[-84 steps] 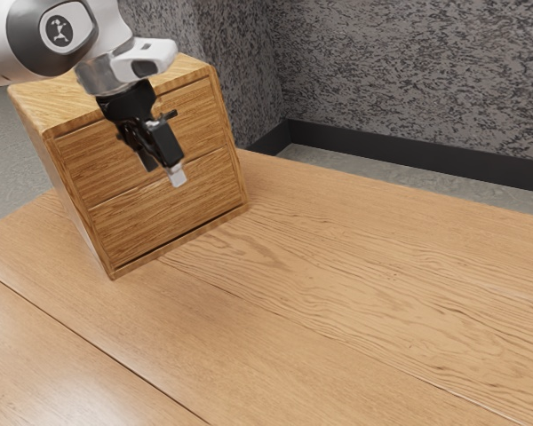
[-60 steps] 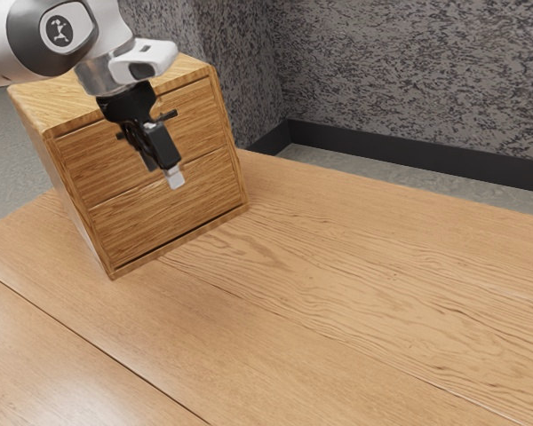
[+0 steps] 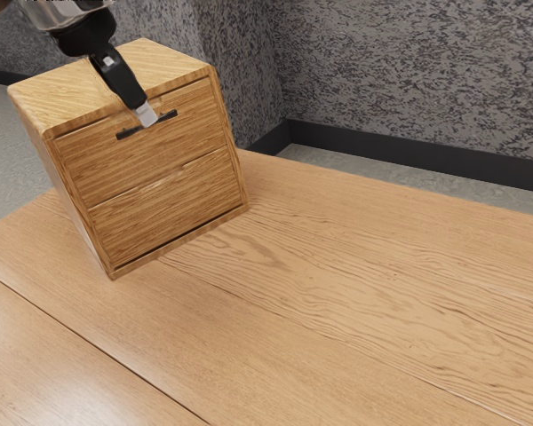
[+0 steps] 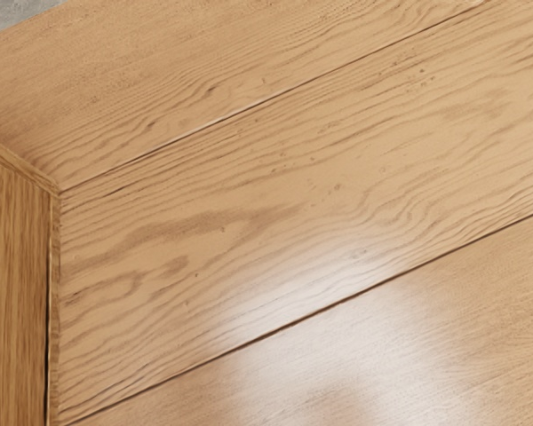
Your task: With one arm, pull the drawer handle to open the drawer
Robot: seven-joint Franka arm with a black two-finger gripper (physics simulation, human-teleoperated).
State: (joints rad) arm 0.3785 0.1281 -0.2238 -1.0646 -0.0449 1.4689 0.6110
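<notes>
Wooden table (image 3: 355, 293), cabinet (image 3: 160, 191), claw (image 3: 145, 113) just above drawer handle (image 3: 164, 118), its opening cannot be told.

Table (image 3: 355, 293): broad oak-grain planks with long straight seams and a soft sheen of light on the boards. Wall (image 3: 409, 62): rough speckled grey, two faces meeting at a far corner. Skirting (image 3: 426, 153): black band along the wall foot. Floor (image 3: 400, 173): plain grey.
</notes>
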